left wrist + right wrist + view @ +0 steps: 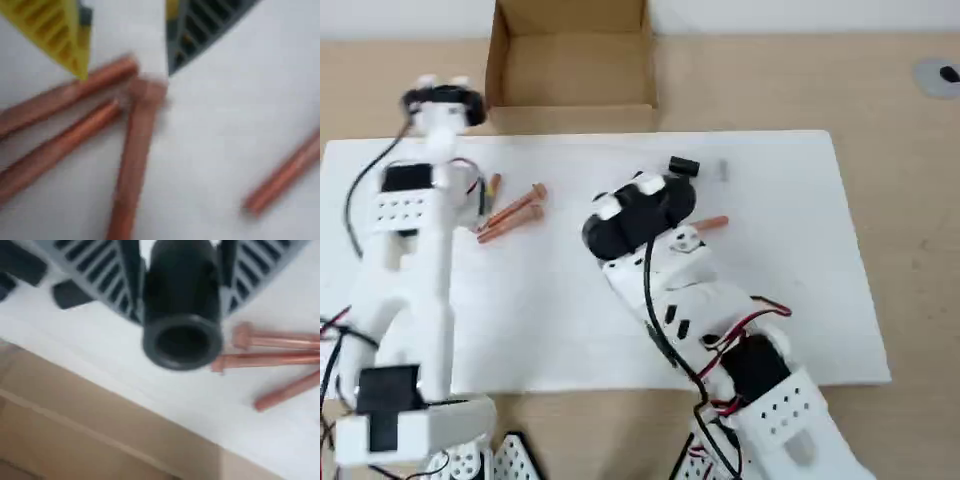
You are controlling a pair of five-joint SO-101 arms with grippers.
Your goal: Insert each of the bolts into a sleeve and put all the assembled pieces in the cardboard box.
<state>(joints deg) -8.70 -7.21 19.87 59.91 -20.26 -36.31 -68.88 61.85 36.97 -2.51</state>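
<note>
Fingers (100, 275) of the right gripper (180, 315) clamp one black cylindrical plastic sleeve (181, 280) over the white sheet (570, 330). The left gripper (126, 74) gapes above three clustered copper bolts (135, 150), with a fourth bolt (282, 175) apart. One brown cardboard box (570, 118) stands beyond.

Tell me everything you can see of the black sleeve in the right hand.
The black sleeve is a short, matte, plastic-looking tube, hollow, its round open end facing the wrist camera. It is clamped in the right hand, over the white sheet near its edge, clear of the copper bolts lying beyond.
</note>
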